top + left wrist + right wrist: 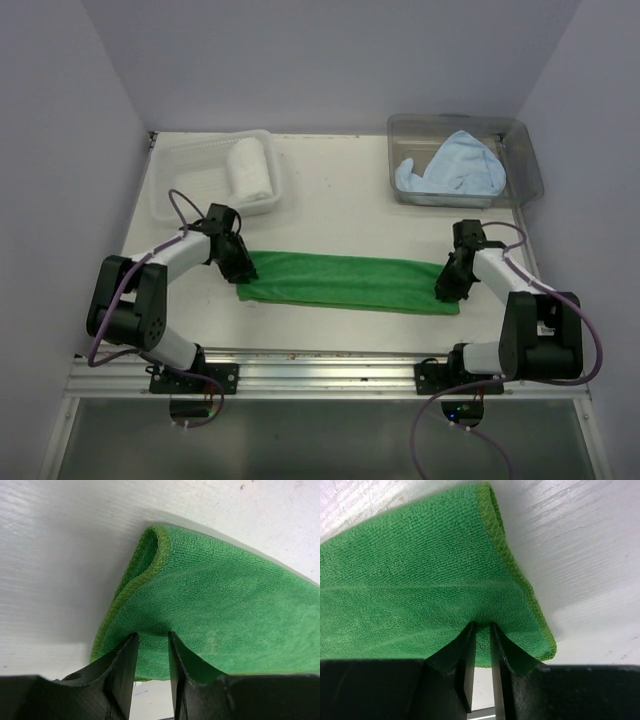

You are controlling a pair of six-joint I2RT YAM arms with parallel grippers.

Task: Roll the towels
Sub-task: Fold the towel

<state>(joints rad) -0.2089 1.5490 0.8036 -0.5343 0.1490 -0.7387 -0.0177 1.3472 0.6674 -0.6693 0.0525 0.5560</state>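
Both jaws on green towel [345, 282] ends

The green towel [225, 605] is nubbly looped cloth; the table [60, 555] is smooth, faintly glossy.

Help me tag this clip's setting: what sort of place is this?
Probably a robot lab test cell: two arms bolted to a metal rail, a white table boxed in by plain walls, and a green towel laid out.
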